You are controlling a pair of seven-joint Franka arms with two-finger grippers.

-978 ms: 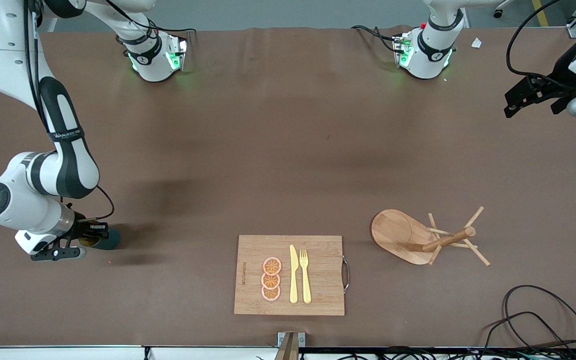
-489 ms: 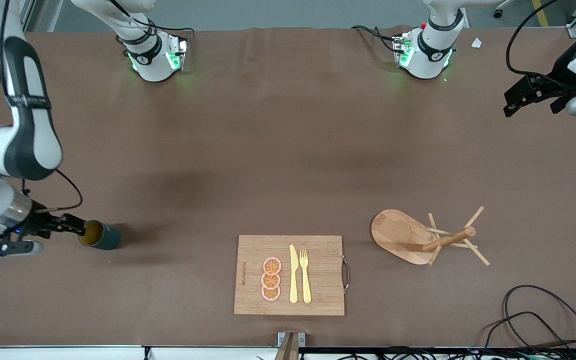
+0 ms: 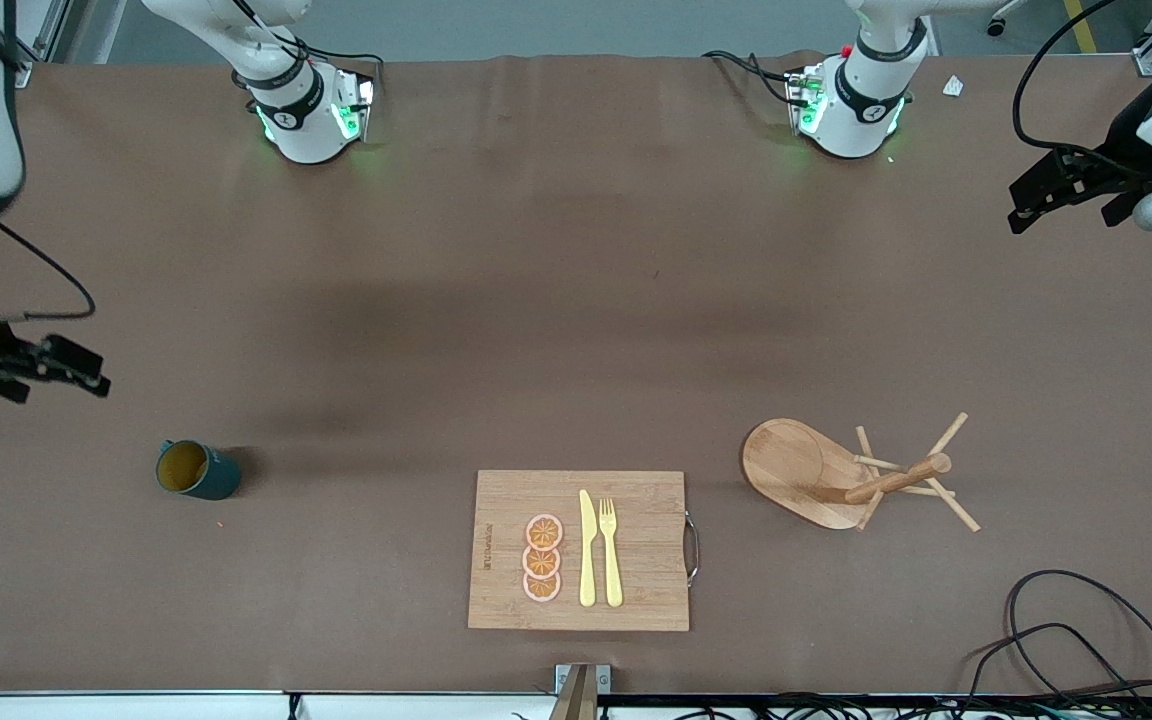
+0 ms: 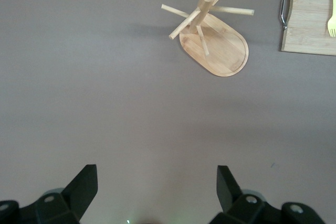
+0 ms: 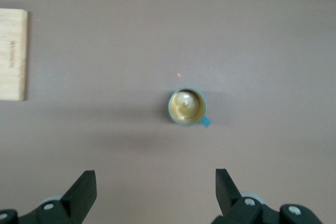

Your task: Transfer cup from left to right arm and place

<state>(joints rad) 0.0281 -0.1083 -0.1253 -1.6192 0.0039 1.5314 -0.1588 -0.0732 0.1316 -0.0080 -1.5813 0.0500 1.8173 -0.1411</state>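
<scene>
- The cup [image 3: 198,470] is standing upright on the table toward the right arm's end, well apart from the cutting board [image 3: 578,550] and level with that board's farther edge, with nothing gripping it.
- The right gripper [image 3: 54,365] is hanging empty with its jaws spread, up in the air over bare table off the cup's farther side, well clear of the cutting board.
- Half a second ago those fingers were right at the cup's rim, and a second ago the gripper was down over it; now it is pulling up and away, while the cup is sitting where it was.
- The left gripper [image 3: 1061,190] is waiting with jaws spread, high over the table's edge, well apart from the cutting board and unchanged.
- As I'm reading it, the placing is looking done; only the retreat is left.
</scene>
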